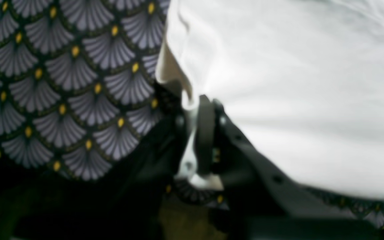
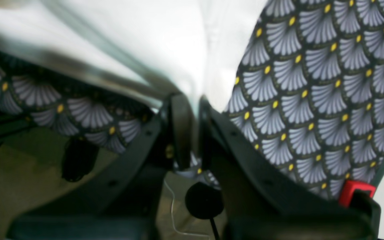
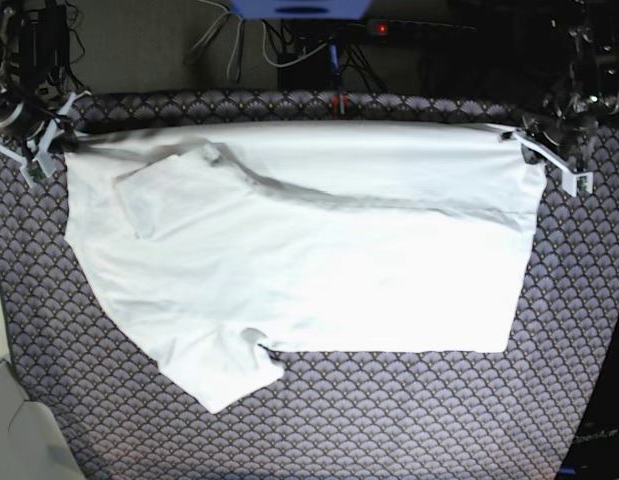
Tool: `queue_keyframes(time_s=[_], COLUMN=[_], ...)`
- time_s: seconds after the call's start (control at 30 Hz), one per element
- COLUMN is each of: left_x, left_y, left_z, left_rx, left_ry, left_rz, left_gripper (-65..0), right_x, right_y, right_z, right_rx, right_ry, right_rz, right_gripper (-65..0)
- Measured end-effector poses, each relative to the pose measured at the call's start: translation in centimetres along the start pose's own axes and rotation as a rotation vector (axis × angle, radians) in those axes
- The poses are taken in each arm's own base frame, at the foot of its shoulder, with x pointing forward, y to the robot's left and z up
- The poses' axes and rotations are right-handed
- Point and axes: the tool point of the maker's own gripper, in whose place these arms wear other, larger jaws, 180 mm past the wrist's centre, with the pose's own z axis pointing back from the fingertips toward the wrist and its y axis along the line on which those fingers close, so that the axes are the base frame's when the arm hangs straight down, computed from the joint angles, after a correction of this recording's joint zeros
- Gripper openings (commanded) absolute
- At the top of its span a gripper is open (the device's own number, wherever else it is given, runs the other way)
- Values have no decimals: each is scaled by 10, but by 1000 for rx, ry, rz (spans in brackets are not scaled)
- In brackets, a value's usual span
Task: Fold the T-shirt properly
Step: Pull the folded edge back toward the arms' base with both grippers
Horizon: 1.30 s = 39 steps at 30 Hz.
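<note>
Pinching the T-shirt (image 3: 319, 270) taut along the worktop's far edge — left gripper (image 3: 529, 138) clamped on one far corner, right gripper (image 3: 51, 148) closed on the other, patterned cloth (image 3: 389, 420) beneath.

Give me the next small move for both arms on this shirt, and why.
Probably carry both grippers together a little further toward the far edge, laying the held edge down there and letting go. The left gripper and right gripper each pinch a far corner of the T-shirt, its far edge stretched taut between them, while the rest lies flat on the patterned tablecloth.

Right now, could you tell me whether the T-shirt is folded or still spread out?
Partly folded: the T-shirt has its far edge lifted, stretched between the left gripper and right gripper; the rest lies flat.
</note>
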Motion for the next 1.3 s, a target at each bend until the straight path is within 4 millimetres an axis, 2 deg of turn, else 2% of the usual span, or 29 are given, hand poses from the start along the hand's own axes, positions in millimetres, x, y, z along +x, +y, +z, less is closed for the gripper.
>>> queue_keyframes(time_s=[0.2, 0.47, 0.53, 0.7, 0.83, 0.93, 1.07, 1.1, 1.17, 1.3], left_x=[-7, -6, -7, -19, -22, -24, -24, -26, -29, -25], left_y=[4, 6, 1, -17, -20, -19, -7, -5, 1, 16], left_z=[-5, -5, -4, 3, 4, 5, 9, 11, 13, 16], left_rx=[5, 10, -22, -160, -182, -188, -164, -164, -146, -100], left_ry=[18, 19, 24, 42, 58, 68, 67, 70, 76, 75], left_rz=[16, 14, -40, -209, -234, -233, -197, -199, -191, -184], left_gripper=[-647, -645, -645, -645, -645, -644, -633, -610, -507, -197], right_x=[-8, -12, -16, -30, -41, -49, -42, -44, -47, -17], right_y=[4, 10, 12, 12, 13, 16, -6, -12, -21, -14], right_z=[1, -1, 0, 3, 7, 8, 21, 28, 41, 57], right_rx=[10, 17, 21, 11, 10, 15, -70, -99, -156, -184], right_ry=[14, 25, 30, 76, 99, 126, 70, 67, 73, -20], right_rz=[-3, -19, -19, -15, -21, -22, -89, -101, -113, -79], right_gripper=[-635, -631, -596, -427, -308, -286, -286, -286, -286, -286])
